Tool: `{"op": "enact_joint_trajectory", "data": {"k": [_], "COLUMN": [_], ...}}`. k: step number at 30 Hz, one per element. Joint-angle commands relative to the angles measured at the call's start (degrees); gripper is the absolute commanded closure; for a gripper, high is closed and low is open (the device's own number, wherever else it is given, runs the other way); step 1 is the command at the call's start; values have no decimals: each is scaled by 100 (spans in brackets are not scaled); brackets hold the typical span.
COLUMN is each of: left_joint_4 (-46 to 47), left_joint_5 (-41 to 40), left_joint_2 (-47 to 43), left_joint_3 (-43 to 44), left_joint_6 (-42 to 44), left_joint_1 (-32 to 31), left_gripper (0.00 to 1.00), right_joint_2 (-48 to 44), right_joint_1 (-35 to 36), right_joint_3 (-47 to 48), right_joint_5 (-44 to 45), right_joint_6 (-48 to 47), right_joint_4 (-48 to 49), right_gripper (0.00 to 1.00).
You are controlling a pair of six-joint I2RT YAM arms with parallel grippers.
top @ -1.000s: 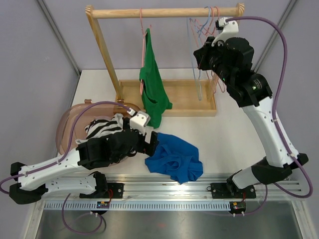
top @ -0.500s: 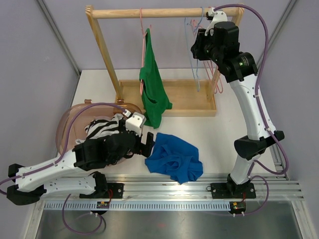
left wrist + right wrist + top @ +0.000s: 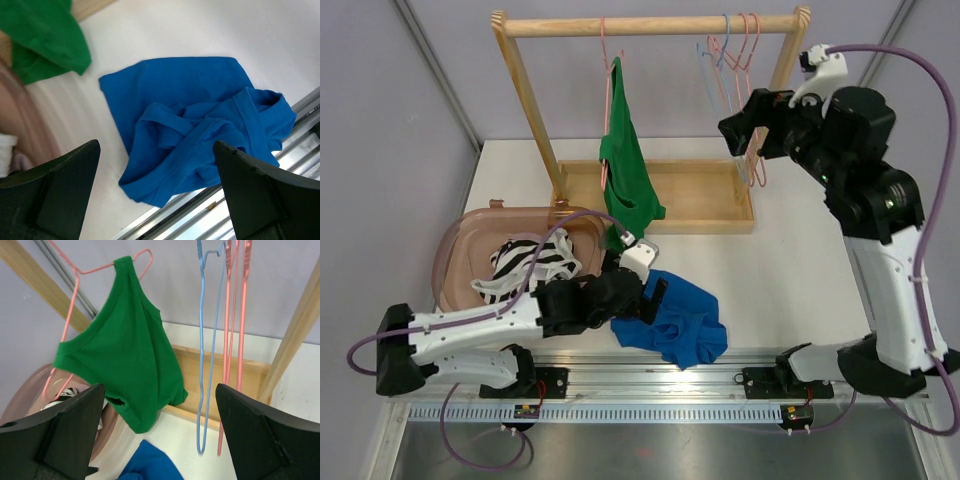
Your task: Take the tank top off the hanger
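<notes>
A green tank top (image 3: 625, 175) hangs by one strap from a pink hanger (image 3: 606, 80) on the wooden rail (image 3: 650, 25). In the right wrist view the green tank top (image 3: 125, 350) drapes off the pink hanger (image 3: 95, 269). My right gripper (image 3: 740, 125) is open and empty, up by the rack's right end, apart from the garment; its camera shows the right gripper (image 3: 160, 387) with nothing between the fingers. A blue tank top (image 3: 670, 320) lies crumpled on the table. My left gripper (image 3: 650, 300) hovers open over the blue tank top (image 3: 200, 130), and the left gripper (image 3: 155, 145) holds nothing.
Empty blue hanger (image 3: 201, 340) and pink hangers (image 3: 231, 340) hang at the rail's right end, near the wooden post (image 3: 782, 75). The rack's wooden base tray (image 3: 700, 195) sits behind. A pink basin (image 3: 460, 255) at left holds a striped garment (image 3: 530, 262). A metal rail (image 3: 650, 375) borders the near edge.
My right gripper has opened and drawn back to the right, away from the empty hangers. My left arm has moved slightly right, above the blue tank top.
</notes>
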Motion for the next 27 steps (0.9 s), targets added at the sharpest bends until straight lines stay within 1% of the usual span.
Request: {"op": "enact_joint_trajectory", "data": {"k": [1,2,3,4,11,12,18,20,21,22,23,24,25,27], "left_joint_4": [1199,1253,1306,1420,1666,1737,1922,1948,1948,1939,1948,1957,1974,1948], "left_joint_5": [587,649,728,868,1440,1502,1862,1985,2012,2064,2091,2100,2074,2030], "left_joint_2": [485,643,914,1074,2427,2542,3482,3832,3922,3992,4054,4089,4072,3941], "left_joint_3": [-14,39,65,83,277,242,268,285,285,268,242,215,180,84], "left_joint_6": [86,60,42,25,-177,-212,-353,-371,-423,-450,-467,-511,-529,-573], "left_joint_1": [-30,-30,-30,-39,-65,-74,-144,-206,-206,-215,-215,-223,-241,-232], "left_gripper": [1,1,1,1,1,1,1,4,14,21,34,56,69,84], "right_joint_2": [-759,-1100,-1277,-1427,-2727,-2807,-3072,-3124,-3159,-3168,-3203,-3212,-3221,-3256], "right_joint_1": [-19,-19,-19,-19,-19,-19,-19,-10,-10,-19,-19,-19,-19,-19], "right_joint_3": [-690,-885,-1243,-1404,-2652,-2871,-3250,-3330,-3382,-3400,-3400,-3418,-3427,-3444], "right_joint_5": [-264,-387,-458,-571,-625,-617,-564,-616,-634,-634,-643,-634,-634,-634], "right_joint_6": [116,142,195,204,301,283,222,213,213,204,187,178,178,178], "right_joint_4": [444,505,540,584,584,585,348,339,347,347,339,356,348,374], "right_gripper": [0,1,1,0,1,1,1,0,1,1,1,0,0,0]}}
